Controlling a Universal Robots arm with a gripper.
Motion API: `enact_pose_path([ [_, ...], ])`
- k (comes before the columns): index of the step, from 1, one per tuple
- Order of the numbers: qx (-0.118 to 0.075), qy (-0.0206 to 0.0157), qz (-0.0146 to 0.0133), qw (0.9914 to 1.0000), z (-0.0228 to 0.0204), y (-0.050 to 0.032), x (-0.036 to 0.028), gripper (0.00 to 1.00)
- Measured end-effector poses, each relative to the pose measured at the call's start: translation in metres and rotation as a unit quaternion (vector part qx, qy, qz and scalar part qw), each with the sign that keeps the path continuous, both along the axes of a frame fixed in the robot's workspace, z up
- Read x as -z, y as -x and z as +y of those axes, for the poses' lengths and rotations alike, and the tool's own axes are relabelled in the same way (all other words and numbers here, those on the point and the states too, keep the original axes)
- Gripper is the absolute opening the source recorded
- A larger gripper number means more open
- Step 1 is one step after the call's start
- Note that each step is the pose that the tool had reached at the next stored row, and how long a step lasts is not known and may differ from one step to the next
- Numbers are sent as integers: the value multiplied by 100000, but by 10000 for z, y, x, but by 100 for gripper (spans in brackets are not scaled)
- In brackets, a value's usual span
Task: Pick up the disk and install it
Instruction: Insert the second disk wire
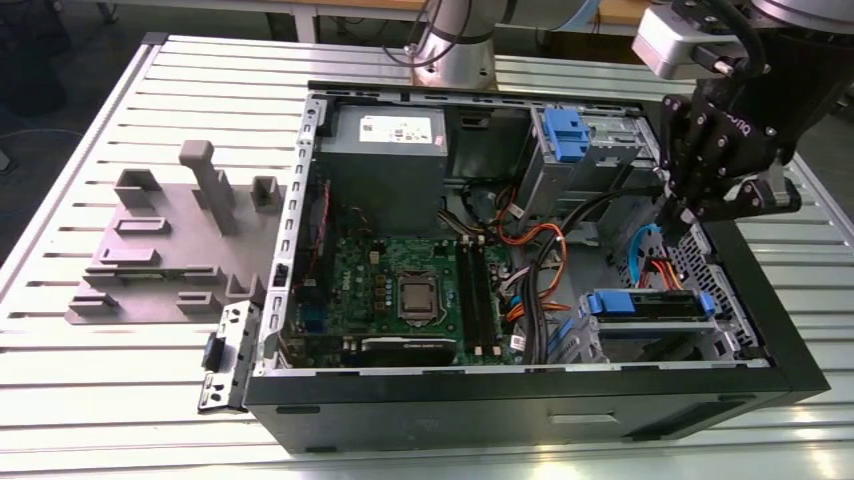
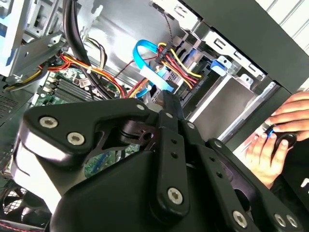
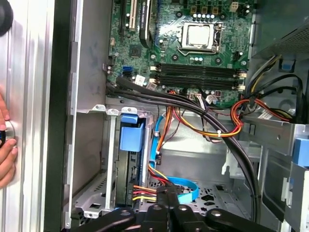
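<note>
**A:** Where is the disk (image 1: pixel 651 306)?

**B:** In the exterior view, at about 4 o'clock inside the open case (image 1: pixel 534 400). It lies in the low bay with its blue carrier round it. I judge the carrier's edges ride the bay rails, which is why it lies level there.

**A:** And your jaws?

**B:** They hang over the case's 2 o'clock corner, above the disk and apart from it. They are shut; I see nothing in them. I judge that height keeps me clear of the cables (image 1: pixel 534 250).

**A:** Anything else?

**B:** 2 hands hold a small dark object, just outside the case wall.
</note>
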State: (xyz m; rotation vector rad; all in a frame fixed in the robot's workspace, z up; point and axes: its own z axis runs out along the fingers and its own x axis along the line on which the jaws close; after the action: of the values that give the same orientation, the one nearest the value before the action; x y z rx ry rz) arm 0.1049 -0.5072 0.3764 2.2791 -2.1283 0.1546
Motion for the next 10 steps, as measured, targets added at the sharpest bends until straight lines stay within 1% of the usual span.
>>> enact_pose_path([
  [1, -1, 37, -1, 100000, 0, -1, 0, 17],
  [2, 3, 51, 0, 100000, 0, -1, -1, 23],
  [3, 5, 68, 0, 100000, 0, -2, -1, 23],
  [4, 2, 65, -1, 100000, 1, -3, 0, 30],
  [8, -1, 72, -1, 100000, 17, -4, 3, 30],
  [10, -4, 163, 0, 100000, 33, -4, 10, 30],
])
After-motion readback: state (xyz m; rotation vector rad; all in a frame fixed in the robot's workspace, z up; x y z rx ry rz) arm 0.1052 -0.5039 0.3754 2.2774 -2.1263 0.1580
